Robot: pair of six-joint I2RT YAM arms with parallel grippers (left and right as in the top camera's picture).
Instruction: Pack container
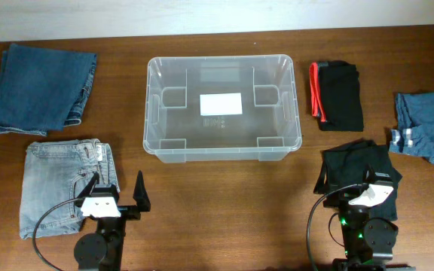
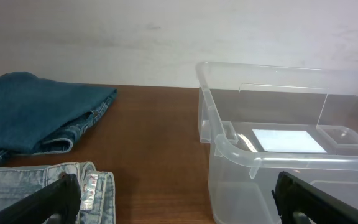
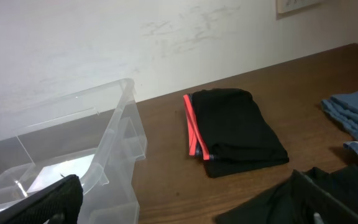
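Observation:
The container, a clear plastic bin with a white label on its base, stands empty at the table's middle back. It also shows as the container on the right of the left wrist view and the container on the left of the right wrist view. My left gripper is open near the front left, beside folded light jeans. My right gripper is open at the front right, over a black garment. Neither holds anything.
Folded dark blue jeans lie at the back left. A folded black garment with a red stripe lies right of the bin. Blue denim shorts lie at the far right edge.

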